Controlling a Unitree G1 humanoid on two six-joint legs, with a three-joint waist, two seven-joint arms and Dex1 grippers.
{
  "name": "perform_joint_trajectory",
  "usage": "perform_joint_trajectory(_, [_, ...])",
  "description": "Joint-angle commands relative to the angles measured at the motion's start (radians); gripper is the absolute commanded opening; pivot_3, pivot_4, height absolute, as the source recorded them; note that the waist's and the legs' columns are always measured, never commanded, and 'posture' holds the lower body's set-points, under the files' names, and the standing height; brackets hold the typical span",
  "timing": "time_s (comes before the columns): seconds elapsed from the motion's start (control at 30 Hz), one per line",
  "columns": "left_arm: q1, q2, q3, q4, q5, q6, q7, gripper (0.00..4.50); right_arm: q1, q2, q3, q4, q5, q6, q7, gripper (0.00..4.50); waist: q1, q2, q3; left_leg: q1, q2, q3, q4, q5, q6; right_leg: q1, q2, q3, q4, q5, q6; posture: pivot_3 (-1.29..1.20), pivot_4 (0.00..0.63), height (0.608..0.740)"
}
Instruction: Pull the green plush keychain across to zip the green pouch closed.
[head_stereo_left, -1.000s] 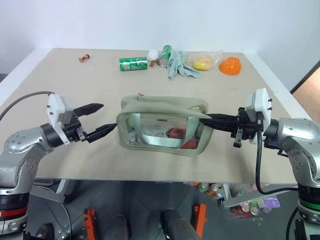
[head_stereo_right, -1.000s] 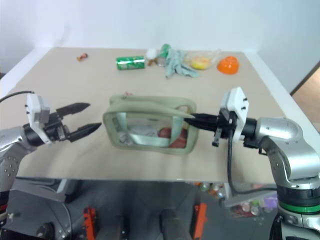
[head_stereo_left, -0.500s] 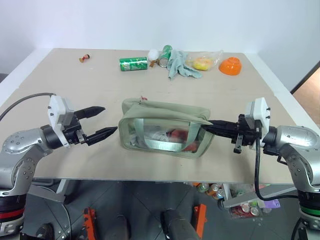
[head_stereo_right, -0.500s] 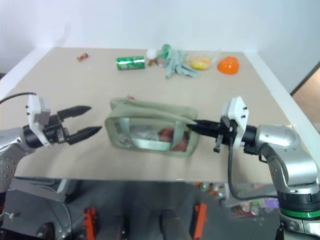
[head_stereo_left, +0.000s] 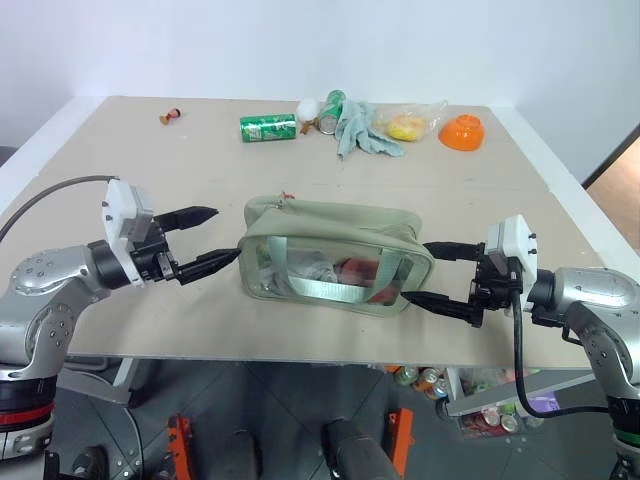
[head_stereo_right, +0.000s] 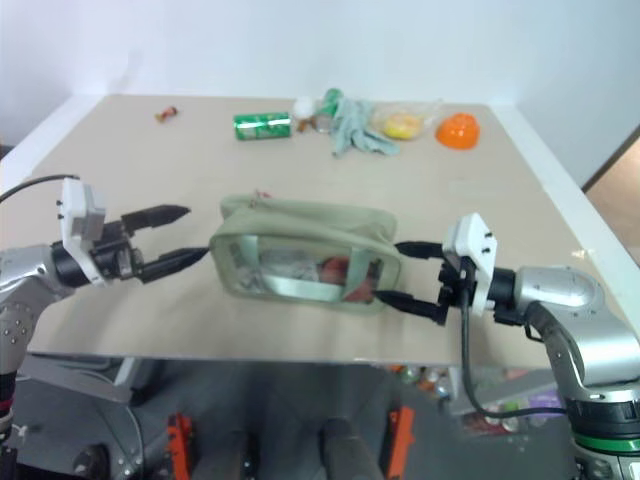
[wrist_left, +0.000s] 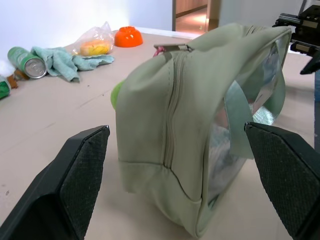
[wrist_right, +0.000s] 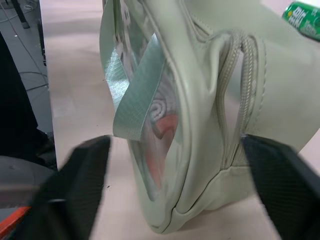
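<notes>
Black jaws of the left gripper (head_stereo_left: 206, 240) stand spread wide and grasp nothing, one finger level with the top of the green pouch (head_stereo_left: 335, 255) and the other just short of its near end wall. At the pouch's opposite end the right gripper (head_stereo_left: 428, 275) also has its jaws released, one finger level with the top edge and one beside the bottom corner, close to the fabric but gripping none of it. The pouch lies between the two with its long axis running from one gripper to the other, and the zipper follows that axis along the top. In the left wrist view the green plush keychain (wrist_left: 116, 94) peeks out as a lime patch behind the pouch's end wall, with a bit of pink cord near the zipper's end, so it sits at the left gripper's end and that arm is much the nearer. The zipper is still open toward the right gripper's end, its two rows of teeth apart. The pouch rests on a plain beige desk (head_stereo_left: 150, 190), bare all round it. Well beyond the pouch, along the far edge, lie a green can (head_stereo_left: 267, 127), a pale glove (head_stereo_left: 362, 132), a plastic bag (head_stereo_left: 405, 122) and an orange bowl (head_stereo_left: 461, 131); behind stands a white wall.
</notes>
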Motion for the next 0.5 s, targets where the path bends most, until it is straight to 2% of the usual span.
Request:
perform_joint_trajectory(0.03, [-0.026,0.017,0.015,0.003,-0.008,0.004,-0.014,4.50,-0.022,0.012,-0.033,-0.055,0.047,0.014,-0.033,4.31,0.000,0.000,0.000,0.000,0.000,0.000,0.000,0.000,0.000,0.000,0.000,0.000,0.000,0.000,0.000,0.00,0.150,0.740])
perform_joint_trajectory(0.17, [-0.020,0.026,0.029,0.016,-0.012,0.018,-0.022,4.50,-0.050,0.014,-0.044,-0.088,0.122,0.091,-0.071,4.31,-0.001,0.000,0.000,0.000,0.000,0.000,0.000,0.000,0.000,0.000,0.000,0.000,0.000,0.000,0.000,0.00,0.150,0.740])
perform_joint_trajectory(0.27, [-0.016,0.031,0.034,0.028,-0.002,0.009,-0.025,4.50,-0.053,0.008,-0.047,-0.099,0.147,0.112,-0.079,3.50,0.001,0.000,0.000,0.000,0.000,-0.001,0.000,0.000,0.000,0.000,0.000,0.000,0.000,0.000,0.000,0.00,0.150,0.740])
perform_joint_trajectory(0.5, [-0.015,0.033,0.029,0.040,0.021,-0.011,-0.034,4.50,-0.058,0.002,-0.077,-0.116,0.203,0.160,-0.109,1.02,0.001,0.000,0.000,0.000,0.000,-0.001,0.000,0.000,0.000,0.000,0.000,0.000,0.000,0.000,0.000,0.00,0.150,0.740])
